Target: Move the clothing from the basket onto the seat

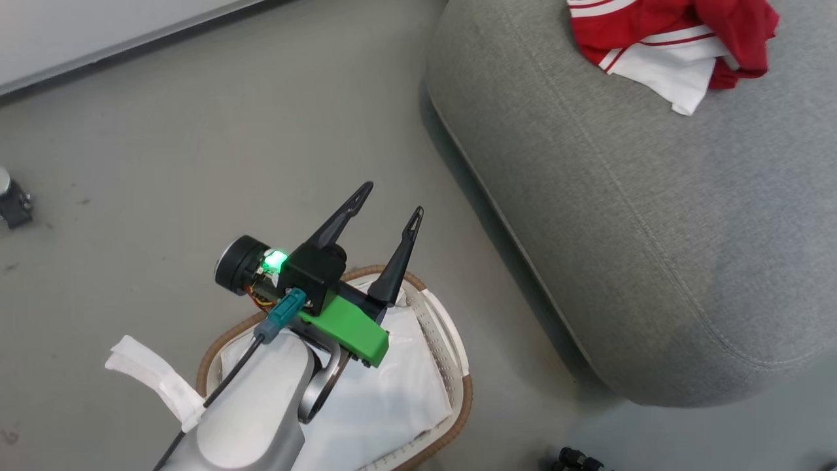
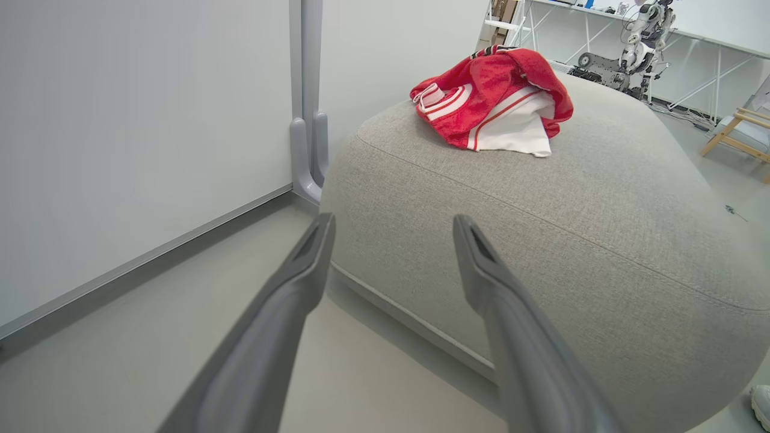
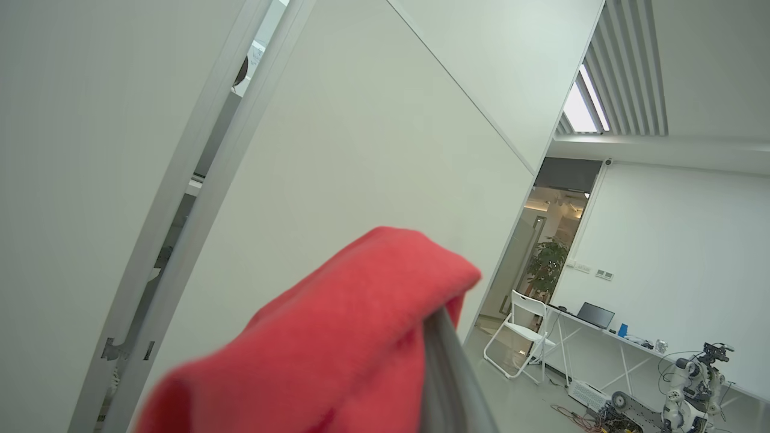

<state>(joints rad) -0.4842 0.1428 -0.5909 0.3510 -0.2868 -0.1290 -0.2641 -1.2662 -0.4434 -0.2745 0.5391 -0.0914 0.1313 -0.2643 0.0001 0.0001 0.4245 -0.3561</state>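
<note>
- Head view: the left gripper hovers above the far rim of the basket, its two dark fingers spread wide and nothing between them.
- The basket stands on the grey floor, near the rounded edge of the seat but apart from it. White fabric lies inside it, partly hidden by the pale forearm.
- A white strip of cloth is attached to the left arm's cable.
- Red-and-white clothing lies crumpled on top of the seat, well away from the basket, with a white panel turned toward the seat's edge.
- Left wrist view: the left gripper points at the side of the seat, jaws wide and empty. The clothing rests on the seat's upper surface, showing white striped trim.
- Beyond the seat are a second robot and a wooden chair.
- Right wrist view: the right gripper is raised toward a white wall and closed on a red garment. The fabric drapes over the fingers, leaving one grey finger exposed.
- In the background stand a white folding chair and a table with a laptop.
</note>
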